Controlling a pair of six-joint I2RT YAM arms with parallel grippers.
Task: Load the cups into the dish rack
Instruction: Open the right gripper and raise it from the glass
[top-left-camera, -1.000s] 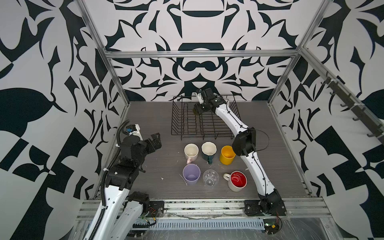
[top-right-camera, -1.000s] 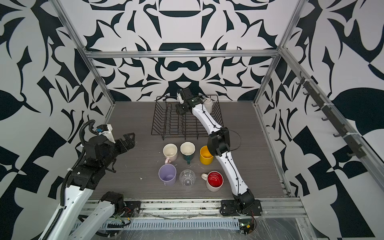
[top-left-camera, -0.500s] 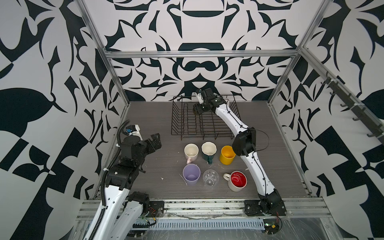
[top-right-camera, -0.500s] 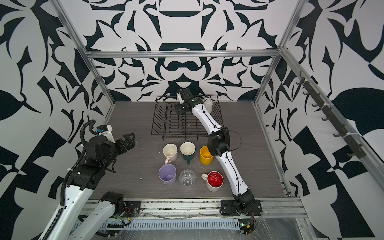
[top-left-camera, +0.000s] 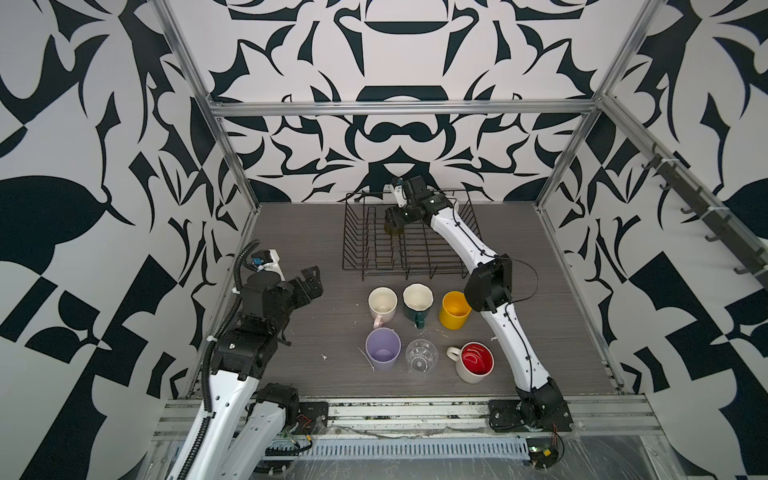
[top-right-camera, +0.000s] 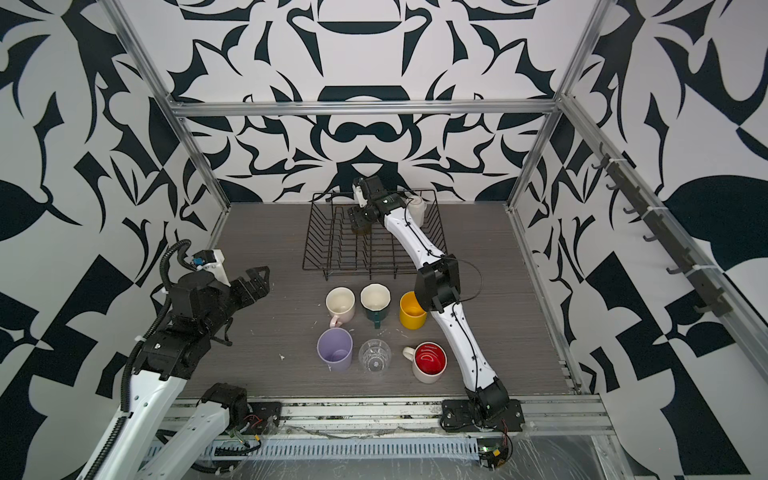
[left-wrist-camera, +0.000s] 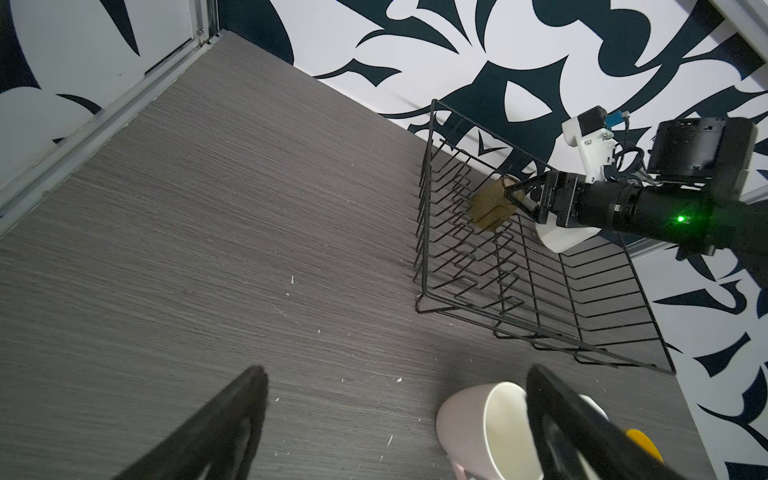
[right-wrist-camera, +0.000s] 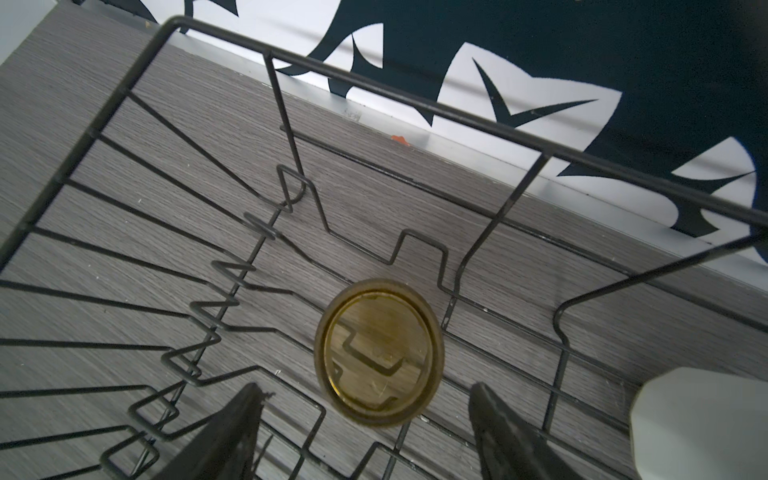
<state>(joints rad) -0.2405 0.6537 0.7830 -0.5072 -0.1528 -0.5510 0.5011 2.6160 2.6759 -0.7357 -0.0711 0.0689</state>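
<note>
Olive glass (right-wrist-camera: 378, 353) upside down in the rack (right-wrist-camera: 374, 87), right gripper (right-wrist-camera: 365, 390) spread wide over it
Right wrist view shows wires (right-wrist-camera: 365, 361) through its base; both top views add six cups (top-left-camera: 382, 301) on the table (top-left-camera: 311, 232), left gripper (left-wrist-camera: 397, 370) wide open, empty

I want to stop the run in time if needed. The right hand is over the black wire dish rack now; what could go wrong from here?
1. The olive see-through glass stands on bent wires of the black wire dish rack, just under the open right hand; a slanted retreat could clip its base and tip it.
2. The white mug sits close beside it in the rack; a sideways swing might knock it.
</note>
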